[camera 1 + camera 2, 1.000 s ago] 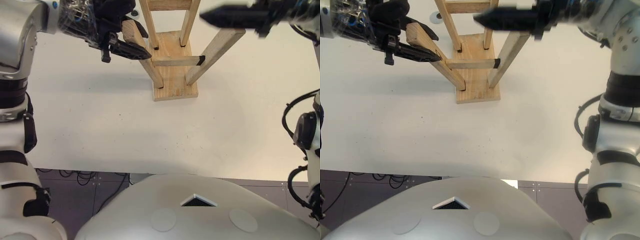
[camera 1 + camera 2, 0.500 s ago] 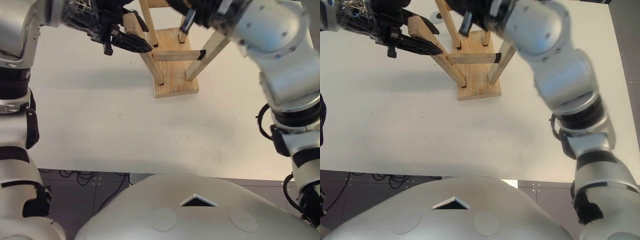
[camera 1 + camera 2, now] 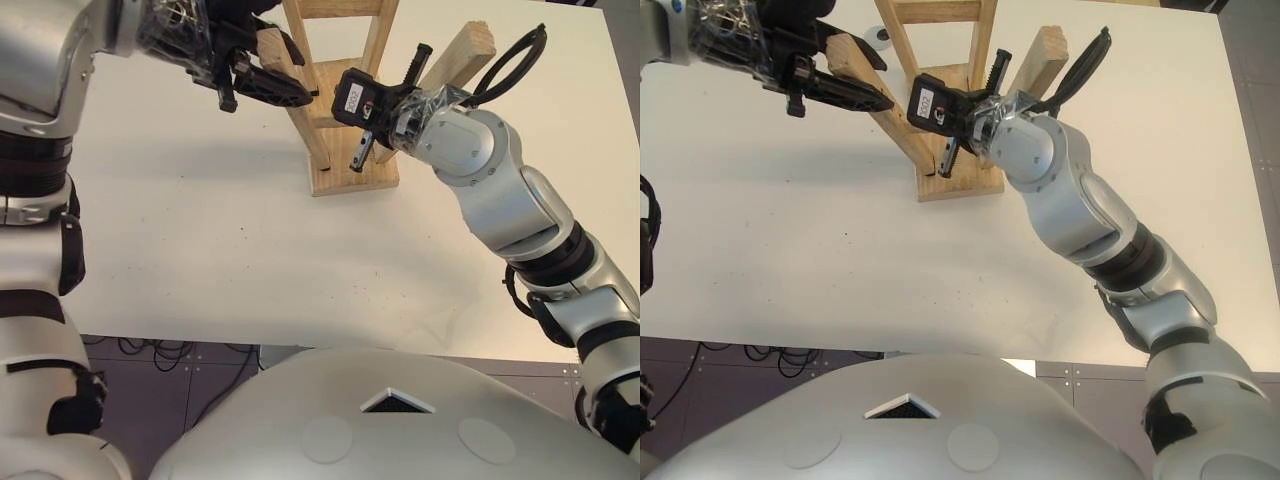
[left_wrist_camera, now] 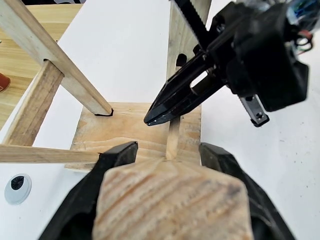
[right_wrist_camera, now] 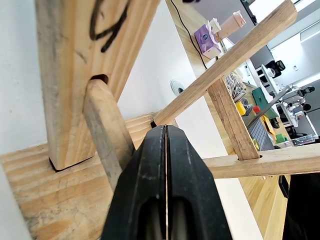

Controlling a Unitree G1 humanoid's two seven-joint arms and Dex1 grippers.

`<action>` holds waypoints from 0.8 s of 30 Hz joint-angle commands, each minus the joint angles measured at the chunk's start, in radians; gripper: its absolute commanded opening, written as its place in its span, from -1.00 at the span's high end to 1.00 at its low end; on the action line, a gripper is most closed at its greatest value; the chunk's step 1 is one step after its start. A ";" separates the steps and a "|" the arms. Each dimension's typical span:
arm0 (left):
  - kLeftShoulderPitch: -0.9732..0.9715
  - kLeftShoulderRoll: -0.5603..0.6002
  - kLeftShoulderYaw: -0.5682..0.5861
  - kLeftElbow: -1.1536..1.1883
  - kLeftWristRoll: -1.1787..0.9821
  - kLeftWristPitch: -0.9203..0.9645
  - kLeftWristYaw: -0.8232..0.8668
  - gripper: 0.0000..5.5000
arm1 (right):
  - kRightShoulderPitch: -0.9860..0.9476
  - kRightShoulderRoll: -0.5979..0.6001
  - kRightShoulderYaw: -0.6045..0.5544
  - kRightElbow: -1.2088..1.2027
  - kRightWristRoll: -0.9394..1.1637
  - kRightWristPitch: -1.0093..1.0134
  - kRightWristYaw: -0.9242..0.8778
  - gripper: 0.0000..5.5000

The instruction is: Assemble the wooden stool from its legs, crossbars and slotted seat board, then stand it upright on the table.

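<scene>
Left wrist view: the left gripper [image 4: 167,155] has its jaws clamped on a stool leg [image 4: 170,205], the right gripper [image 4: 151,118] has its jaws pressed together, empty.

Seat board [image 3: 340,180] on table [image 3: 200,250], left leg [image 3: 308,135] in left end effector [image 3: 298,80].

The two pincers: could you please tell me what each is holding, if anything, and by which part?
The left pincer grips a stool leg near its free end. The right pincer is shut on nothing, above the seat board.
</scene>
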 commanded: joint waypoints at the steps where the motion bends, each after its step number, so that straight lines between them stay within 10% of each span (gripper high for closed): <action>1: 0.100 -0.101 -0.058 0.023 0.003 0.008 0.063 0.27 | 0.053 -0.001 0.017 0.023 0.023 0.043 0.065 1.00; 9: 0.223 -0.049 -0.066 -0.033 0.022 -0.100 0.051 0.04 | 0.059 0.006 -0.001 0.039 0.022 0.046 0.093 1.00; 24: 0.202 -0.052 0.463 -0.126 -0.248 -0.138 0.163 -0.19 | 0.049 0.020 -0.061 0.104 0.010 -0.001 0.110 1.00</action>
